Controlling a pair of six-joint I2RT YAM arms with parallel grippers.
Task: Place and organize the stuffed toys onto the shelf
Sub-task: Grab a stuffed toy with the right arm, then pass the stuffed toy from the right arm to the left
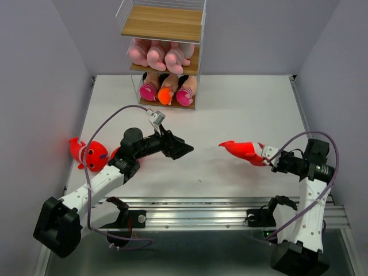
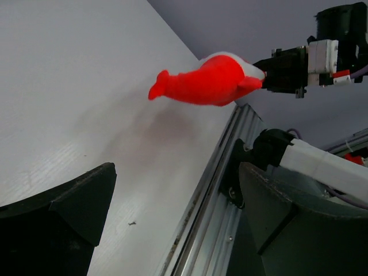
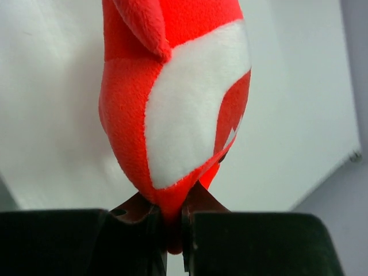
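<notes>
Bright, even light from overhead; shadows soft. Top view sharp, white table (image 1: 241,109) slightly washed out. Left wrist view: faint shadow under red shark (image 2: 207,80) on tabletop, left fingers (image 2: 63,213) dark & blurry. Right wrist view: plush texture in focus, bg overexposed, right fingers (image 3: 69,241) nearly black.

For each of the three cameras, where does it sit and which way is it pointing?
Top: above and behind the arms, looking down at the table and shelf; left arm and right arm show.
Left wrist: looks across the table at the right gripper holding a shark; open left fingers frame the bottom.
Right wrist: looks along the shut right fingers at the shark's white belly, close up.
Shared: all three show that shark.
</notes>
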